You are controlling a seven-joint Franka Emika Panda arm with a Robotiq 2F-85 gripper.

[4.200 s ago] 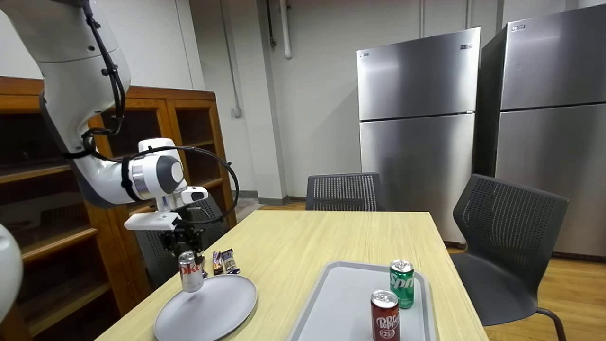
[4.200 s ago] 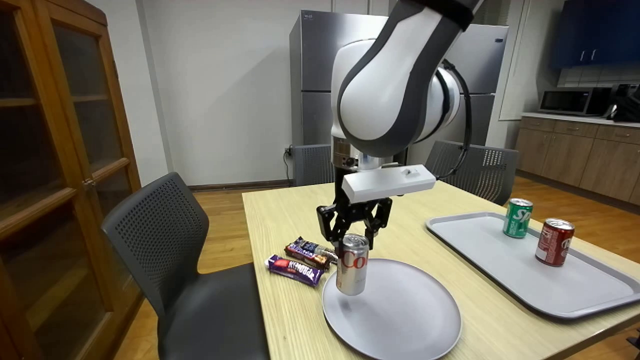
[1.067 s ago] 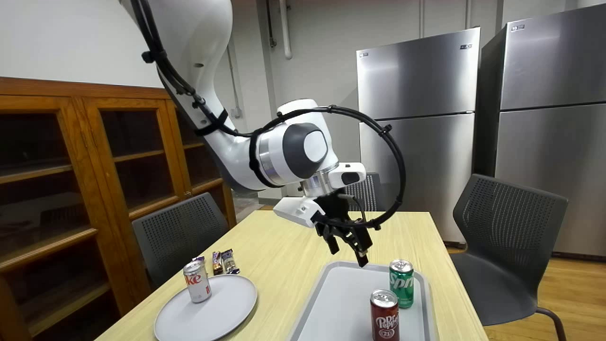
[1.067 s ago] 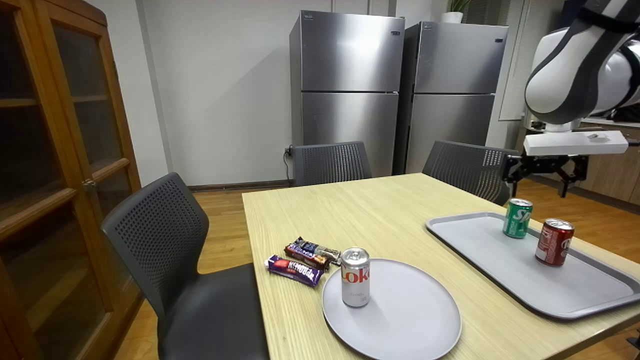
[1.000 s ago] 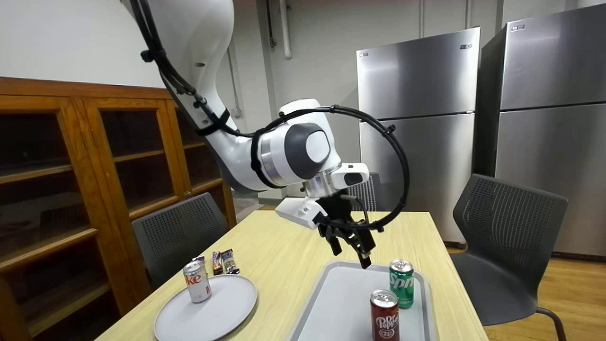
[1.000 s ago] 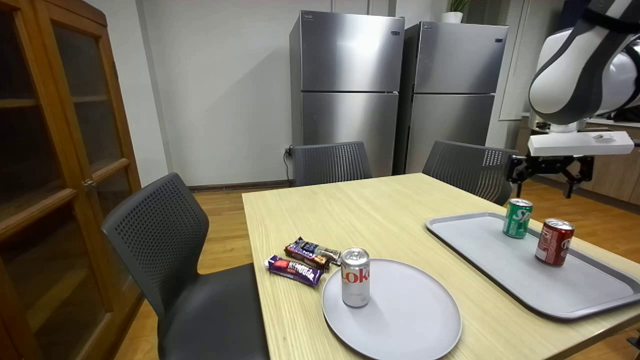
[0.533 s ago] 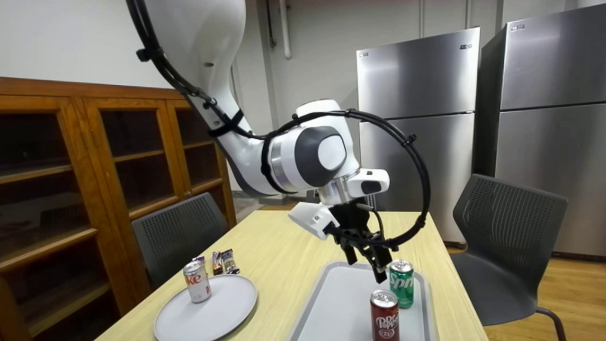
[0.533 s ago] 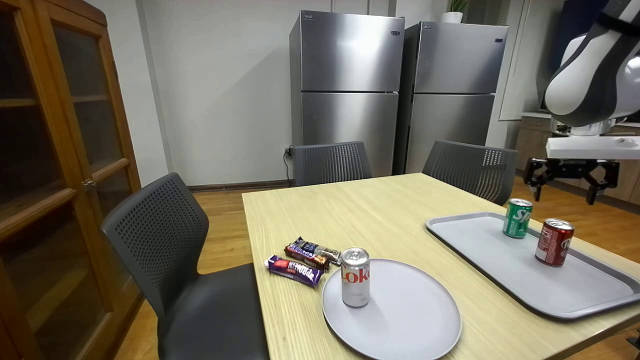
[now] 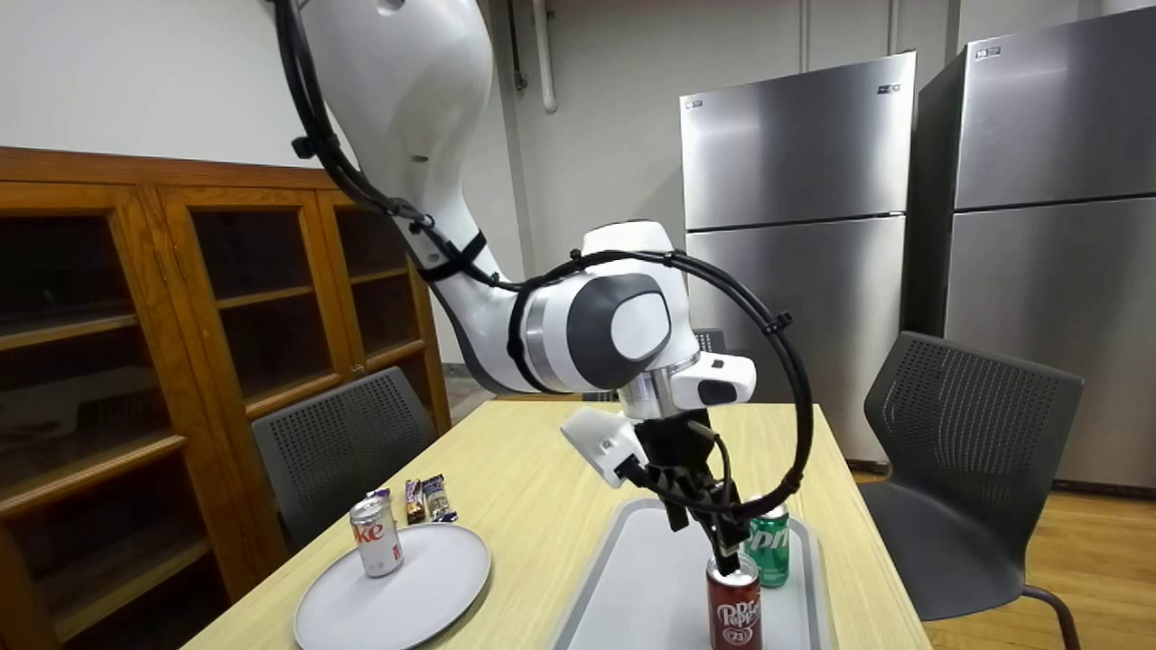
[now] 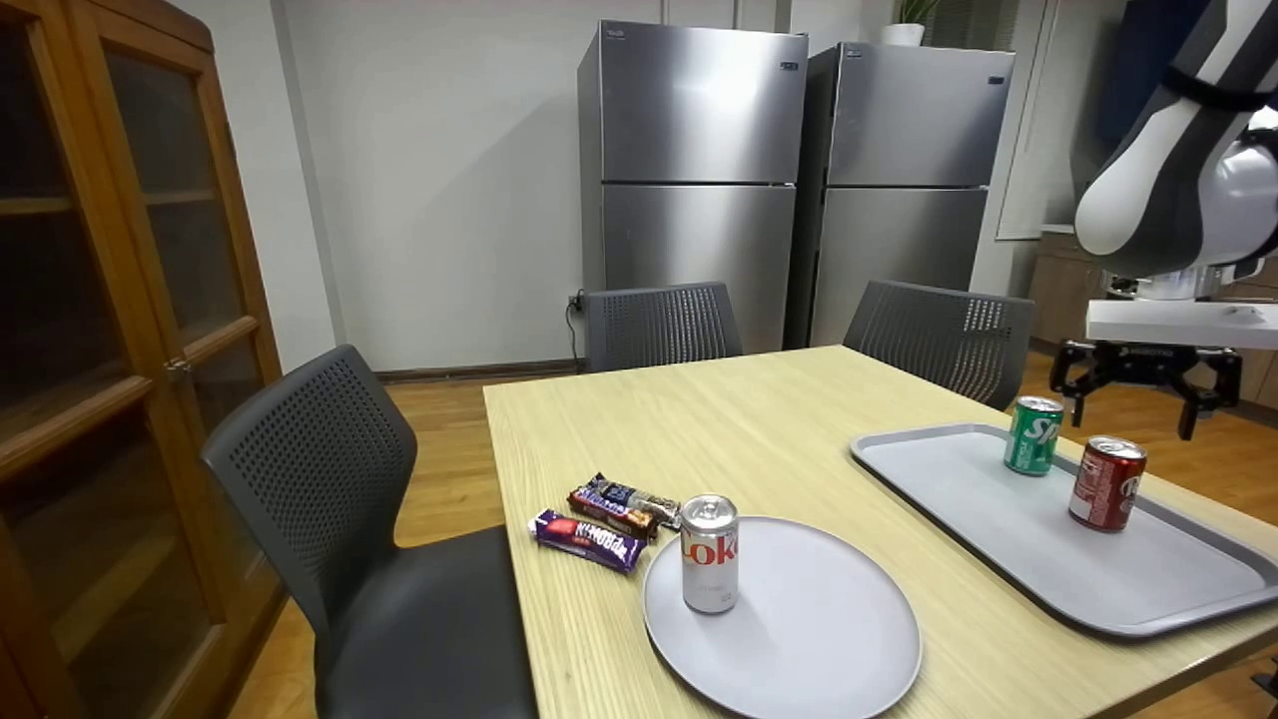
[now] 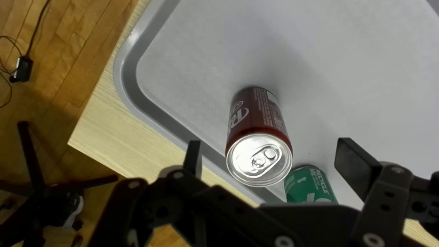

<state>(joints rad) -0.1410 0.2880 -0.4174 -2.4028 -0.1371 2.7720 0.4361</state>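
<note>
The hand [image 10: 1132, 419] is spread wide with nothing in its grip, poised over the tray [image 10: 998, 509]. The red can [image 11: 259, 123] stands upright on the tray near its rim, and in the wrist view its lid shows between the fingers [image 11: 355, 164], with a gap to each, the narrower one toward the left of that view. The step in hand seems to be lining up over this can, so evening those gaps matters most: a slight sideways correction should let both fingers meet the wall together. The green can [image 10: 1034, 436] stands near it along the same rim of the tray, so the finger at the right of the wrist view calls for care. A hold on the red can's straight wall, below the lid's edge and clear of the tray's floor, should be the steadiest.
</note>
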